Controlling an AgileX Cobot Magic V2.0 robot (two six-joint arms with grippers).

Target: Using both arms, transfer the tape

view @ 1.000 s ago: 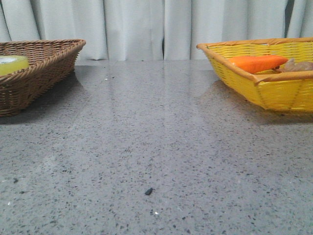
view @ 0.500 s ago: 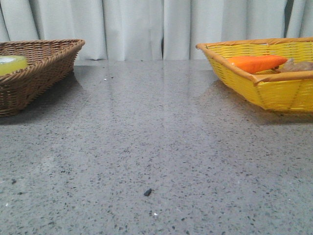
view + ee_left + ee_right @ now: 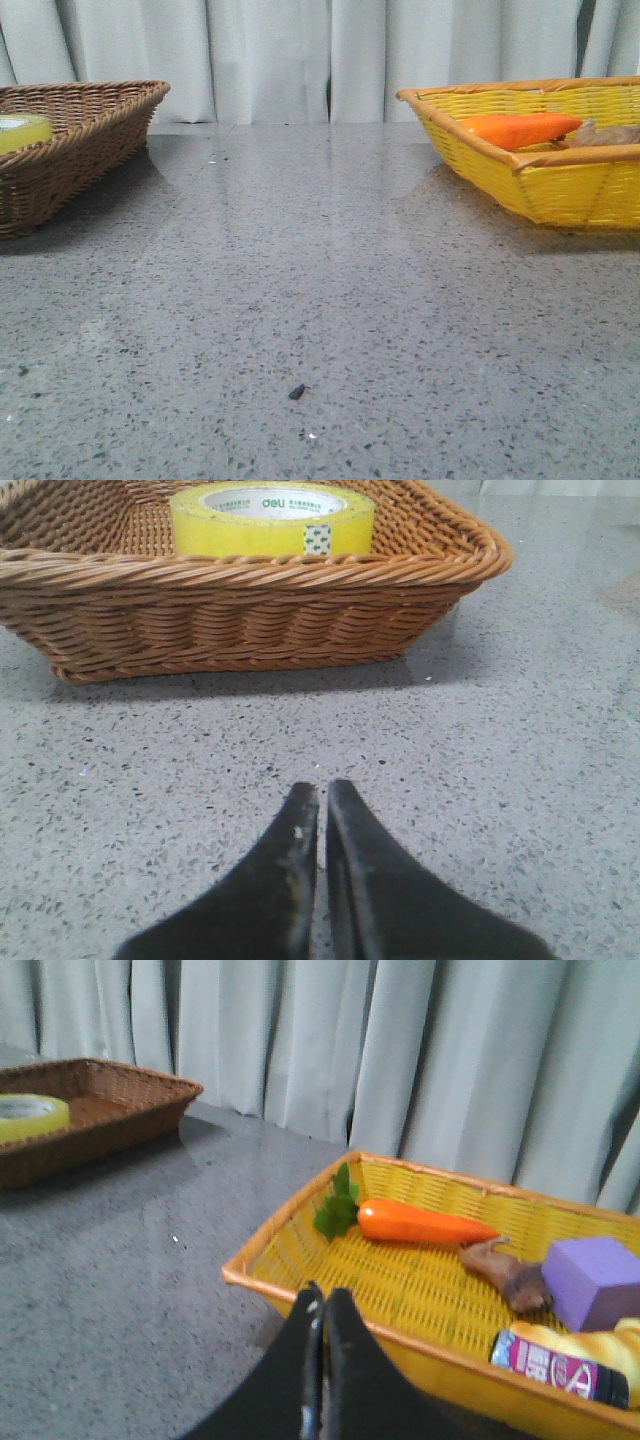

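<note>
My left fingers (image 3: pixel 322 805) are pressed together over the worktop (image 3: pixel 520 740), short of the brown basket (image 3: pixel 250 620) holding the tape (image 3: pixel 272 520); my right fingers (image 3: pixel 322 1310), likewise pressed together, hang by the yellow basket (image 3: pixel 400 1270).

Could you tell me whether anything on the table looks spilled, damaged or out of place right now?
Only a small dark speck lies loose on the table, apart from both baskets. The tape sits flat in the brown basket; nothing looks spilled or damaged.
</note>
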